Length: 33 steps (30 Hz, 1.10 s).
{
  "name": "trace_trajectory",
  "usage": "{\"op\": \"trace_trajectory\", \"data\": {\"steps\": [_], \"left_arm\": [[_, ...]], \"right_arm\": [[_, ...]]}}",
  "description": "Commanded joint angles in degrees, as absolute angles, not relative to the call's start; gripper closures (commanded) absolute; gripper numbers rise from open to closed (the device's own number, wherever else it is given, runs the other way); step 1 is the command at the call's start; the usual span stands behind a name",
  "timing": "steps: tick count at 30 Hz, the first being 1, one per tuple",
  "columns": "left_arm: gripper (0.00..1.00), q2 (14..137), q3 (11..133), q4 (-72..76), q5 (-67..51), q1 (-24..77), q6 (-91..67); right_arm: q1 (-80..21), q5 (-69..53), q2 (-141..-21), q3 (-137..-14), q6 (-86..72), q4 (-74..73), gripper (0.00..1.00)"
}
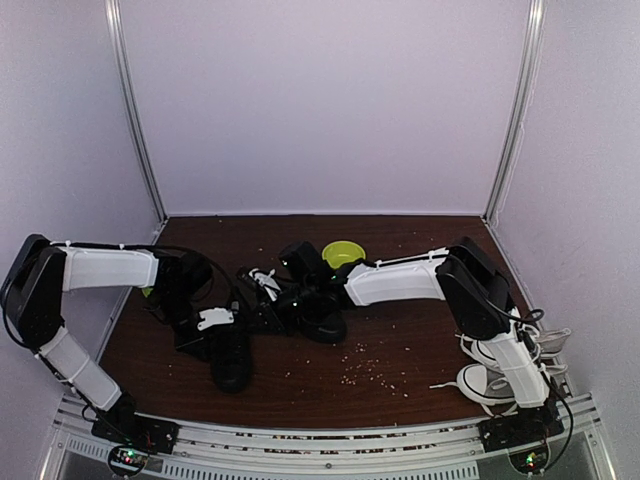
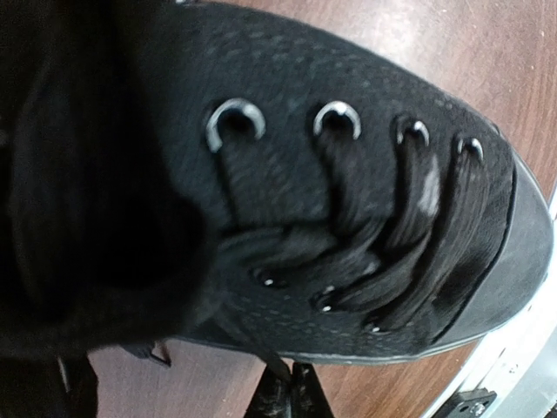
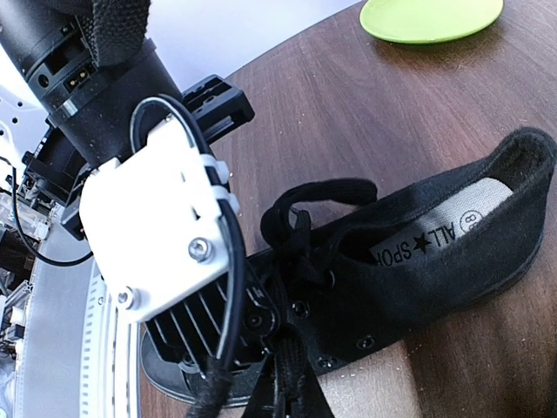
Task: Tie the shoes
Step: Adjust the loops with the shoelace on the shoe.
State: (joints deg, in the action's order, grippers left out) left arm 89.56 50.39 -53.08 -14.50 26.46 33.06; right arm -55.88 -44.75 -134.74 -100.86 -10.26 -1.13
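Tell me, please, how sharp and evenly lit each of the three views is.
Top external view: soft, even light, but the black shoes merge into one dark mass with little detail. Left wrist view: very close on a shoe, its left half blurred and dark, the eyelets glinting. Right wrist view: sharpest, the insole print legible, the upper left corner washed out white.
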Motion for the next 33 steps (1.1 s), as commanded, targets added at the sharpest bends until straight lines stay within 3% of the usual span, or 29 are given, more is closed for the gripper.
{"op": "trace_trajectory", "data": {"steps": [1,2,4,5,10,13,20,33], "left_arm": [[1.0,90.05,51.76,-53.85,-13.74,26.21,34.39],[0.95,89.94,51.89,-53.87,-14.0,26.27,34.51],[0.7,88.61,52.61,-53.6,-15.47,26.28,34.39],[0.65,87.19,52.98,-53.23,-15.9,26.26,34.25],[0.53,76.71,53.98,-49.43,-11.45,23.15,35.64],[0.47,77.04,54.85,-47.38,-7.83,19.0,39.58],[0.37,90.95,60.24,-43.41,-12.21,17.04,48.97],[0.37,99.42,61.46,-45.46,-20.35,16.99,53.35]], "right_arm": [[-55.21,-44.07,-135.24,-102.22,-10.72,-1.03,1.0],[-55.22,-44.3,-135.26,-102.17,-10.72,-1.01,1.0],[-55.27,-44.91,-135.11,-102.06,-10.64,-1.1,1.0],[-55.2,-44.99,-134.98,-101.94,-10.57,-1.16,1.0],[-55.21,-45.01,-134.15,-100.61,-10.2,-1.18,1.0],[-55.22,-45.14,-134.18,-100.52,-10.23,-1.07,1.0],[-55.26,-45.0,-134.3,-100.45,-10.52,-0.81,1.0],[-55.33,-45.08,-134.93,-100.89,-11.79,0.46,1.0]]}}
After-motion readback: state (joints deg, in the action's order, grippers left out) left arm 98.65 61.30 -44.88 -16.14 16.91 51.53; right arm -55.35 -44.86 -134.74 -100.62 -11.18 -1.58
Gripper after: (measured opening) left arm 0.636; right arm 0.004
